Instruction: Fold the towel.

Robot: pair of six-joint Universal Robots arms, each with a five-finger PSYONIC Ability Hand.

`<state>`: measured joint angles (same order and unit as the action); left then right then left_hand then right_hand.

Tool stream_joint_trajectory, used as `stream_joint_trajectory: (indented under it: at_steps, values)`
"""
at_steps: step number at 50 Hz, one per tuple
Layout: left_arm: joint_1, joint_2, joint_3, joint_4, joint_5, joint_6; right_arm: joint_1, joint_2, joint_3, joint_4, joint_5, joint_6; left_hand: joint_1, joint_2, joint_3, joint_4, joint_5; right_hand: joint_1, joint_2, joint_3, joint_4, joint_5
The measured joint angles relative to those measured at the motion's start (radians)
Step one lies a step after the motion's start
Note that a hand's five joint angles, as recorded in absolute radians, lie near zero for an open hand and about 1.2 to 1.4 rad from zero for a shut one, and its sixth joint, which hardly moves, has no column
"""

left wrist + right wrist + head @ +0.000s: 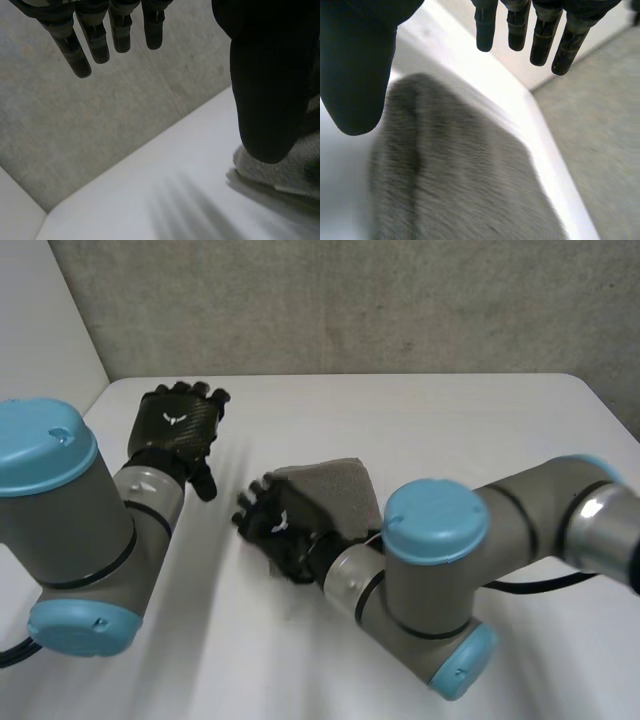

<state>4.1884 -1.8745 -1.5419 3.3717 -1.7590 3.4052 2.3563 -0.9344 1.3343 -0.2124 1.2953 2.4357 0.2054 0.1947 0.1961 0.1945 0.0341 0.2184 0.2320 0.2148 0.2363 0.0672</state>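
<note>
A grey towel [335,495] lies folded into a small thick wad in the middle of the white table [450,420]. My right hand [272,525] hovers at the wad's near-left side, its fingers [520,25] straight and spread from the thumb, open and holding nothing. The towel [465,180] lies under that palm, apart from the fingertips. Over the table's far left my left hand [178,420] is raised and open, fingers [100,40] straight and empty. An edge of the towel [285,172] shows beside its thumb.
A grey wall [350,300] rises right behind the table's far edge [350,375]. The table's left edge [95,400] runs close beside my left hand. My right arm [440,570] reaches across the near right of the table.
</note>
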Motion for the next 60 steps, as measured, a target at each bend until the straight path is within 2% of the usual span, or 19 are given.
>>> stream_joint_trajectory:
  at_steps: [6, 10, 12, 13, 16, 21, 26, 27, 30, 33, 35, 39, 46, 49, 54, 56, 59, 60]
  values:
    - [-0.017, -0.045, 0.075, 0.025, 0.006, -0.018, -0.084, -0.144, 0.07, 0.003, 0.069, 0.189, 0.0, 0.002, 0.002, 0.002, 0.0, 0.0, 0.0, 0.0, 0.0, -0.001]
    - [-0.05, -0.113, 0.152, 0.016, 0.036, -0.076, -0.186, -0.218, 0.094, 0.038, 0.075, 0.407, 0.0, 0.005, 0.003, 0.004, 0.0, 0.0, 0.0, 0.0, 0.0, -0.002]
    - [-0.061, -0.138, 0.177, 0.005, 0.048, -0.097, -0.206, -0.225, 0.094, 0.05, 0.072, 0.447, 0.0, 0.006, 0.003, 0.004, 0.0, 0.0, 0.0, 0.0, 0.0, -0.002]
    - [-0.07, -0.157, 0.194, -0.005, 0.056, -0.113, -0.244, -0.23, 0.086, 0.08, 0.058, 0.525, 0.0, 0.006, 0.003, 0.004, 0.0, 0.0, 0.0, 0.0, 0.0, -0.001]
    - [-0.102, -0.251, 0.277, -0.079, 0.083, -0.183, -0.3, -0.203, 0.051, 0.141, 0.012, 0.639, 0.0, 0.006, 0.003, 0.006, 0.0, 0.0, 0.0, 0.0, 0.0, -0.002]
    - [-0.13, -0.406, 0.4, -0.233, 0.084, -0.261, -0.342, -0.065, -0.061, 0.221, -0.086, 0.718, 0.0, 0.006, 0.003, 0.006, 0.0, 0.0, 0.0, 0.0, 0.0, -0.004]
    - [-0.134, -0.475, 0.45, -0.313, 0.061, -0.285, -0.345, 0.032, -0.133, 0.247, -0.119, 0.714, 0.0, 0.005, 0.003, 0.006, 0.0, 0.0, 0.0, 0.0, 0.0, -0.004]
    - [-0.128, -0.504, 0.465, -0.348, 0.026, -0.29, -0.343, 0.091, -0.176, 0.26, -0.128, 0.697, 0.0, 0.004, 0.003, 0.005, 0.0, 0.0, 0.0, 0.0, 0.0, -0.004]
    - [-0.119, -0.517, 0.466, -0.366, -0.005, -0.288, -0.339, 0.15, -0.22, 0.274, -0.128, 0.659, 0.0, 0.004, 0.002, 0.004, 0.0, 0.0, 0.0, 0.0, 0.0, -0.004]
    - [-0.113, -0.518, 0.461, -0.37, -0.019, -0.283, -0.335, 0.181, -0.245, 0.285, -0.119, 0.615, 0.0, 0.004, 0.002, 0.004, 0.0, 0.0, 0.0, 0.0, 0.0, -0.005]
    - [-0.109, -0.508, 0.443, -0.369, -0.031, -0.271, -0.326, 0.209, -0.273, 0.299, -0.08, 0.513, 0.0, 0.004, 0.002, 0.004, 0.0, 0.0, 0.0, 0.0, 0.0, -0.01]
    - [-0.111, -0.491, 0.422, -0.365, -0.032, -0.255, -0.317, 0.197, -0.276, 0.305, -0.037, 0.43, 0.0, 0.004, 0.002, 0.004, 0.0, 0.0, 0.0, 0.0, 0.0, -0.011]
    - [-0.115, -0.423, 0.395, -0.354, -0.03, -0.232, -0.306, 0.084, -0.241, 0.299, 0.017, 0.357, 0.0, 0.004, 0.0, 0.004, 0.0, 0.0, 0.0, 0.0, 0.0, -0.014]
    - [-0.111, -0.332, 0.396, -0.353, -0.028, -0.229, -0.308, -0.061, -0.211, 0.28, 0.047, 0.396, 0.0, 0.004, 0.0, 0.004, 0.0, 0.0, 0.0, 0.0, 0.0, -0.014]
    - [-0.09, -0.181, 0.405, -0.361, -0.027, -0.229, -0.323, -0.213, -0.188, 0.27, 0.105, 0.461, 0.0, 0.004, 0.0, 0.004, 0.0, 0.0, 0.0, 0.0, 0.0, -0.014]
    - [-0.054, -0.07, 0.401, -0.379, -0.028, -0.232, -0.341, -0.297, -0.169, 0.27, 0.158, 0.482, 0.0, 0.004, 0.0, 0.004, 0.0, 0.0, 0.0, 0.0, 0.0, -0.014]
    - [-0.022, -0.004, 0.394, -0.395, -0.027, -0.233, -0.36, -0.352, -0.151, 0.271, 0.196, 0.485, 0.0, 0.004, 0.0, 0.004, 0.0, 0.0, 0.0, 0.0, 0.0, -0.014]
    - [0.013, 0.057, 0.384, -0.415, -0.019, -0.234, -0.39, -0.412, -0.125, 0.273, 0.237, 0.48, 0.0, 0.004, 0.0, 0.004, 0.0, 0.0, 0.0, 0.0, 0.0, -0.014]
